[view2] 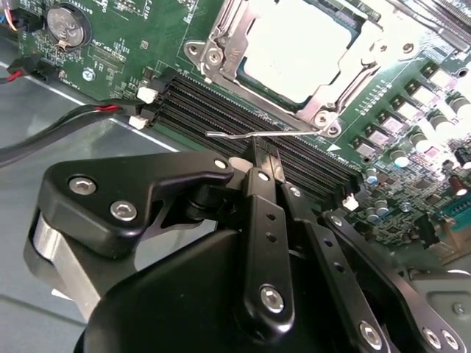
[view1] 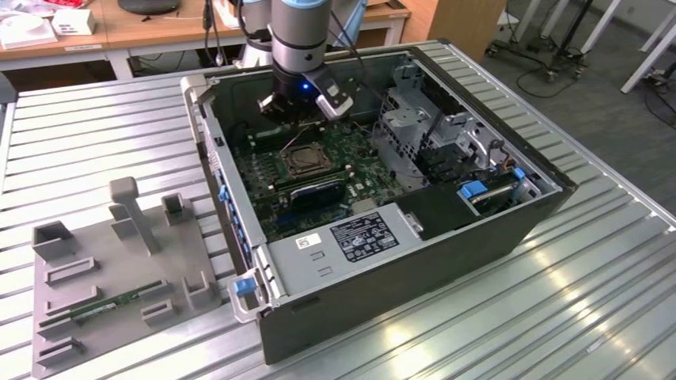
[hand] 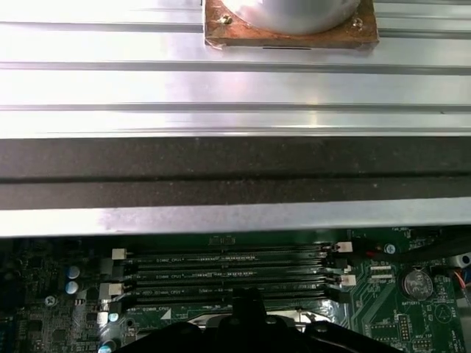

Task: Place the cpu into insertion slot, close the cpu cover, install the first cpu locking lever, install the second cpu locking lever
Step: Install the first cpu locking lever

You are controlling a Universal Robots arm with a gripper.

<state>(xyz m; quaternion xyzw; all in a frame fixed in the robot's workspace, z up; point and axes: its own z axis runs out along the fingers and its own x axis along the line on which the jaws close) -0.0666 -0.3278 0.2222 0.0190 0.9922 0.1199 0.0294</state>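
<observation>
In the second wrist view the cpu lies flat in the insertion slot on the green board, its silvery top showing. The cpu cover is folded down around it. A thin wire locking lever sticks out from the socket's corner over the memory slots. My gripper is shut, with its fingertips right at this lever, touching it or nearly so. The exterior view has the gripper low inside the open computer case, just behind the socket. Its black tips stand over the memory slots in the first wrist view.
Black memory slots lie between the gripper and the socket. A coin battery and red-black cables are close by. The case wall rises just behind. A black heatsink and a drive cage flank the socket. A grey fixture tray lies outside the case.
</observation>
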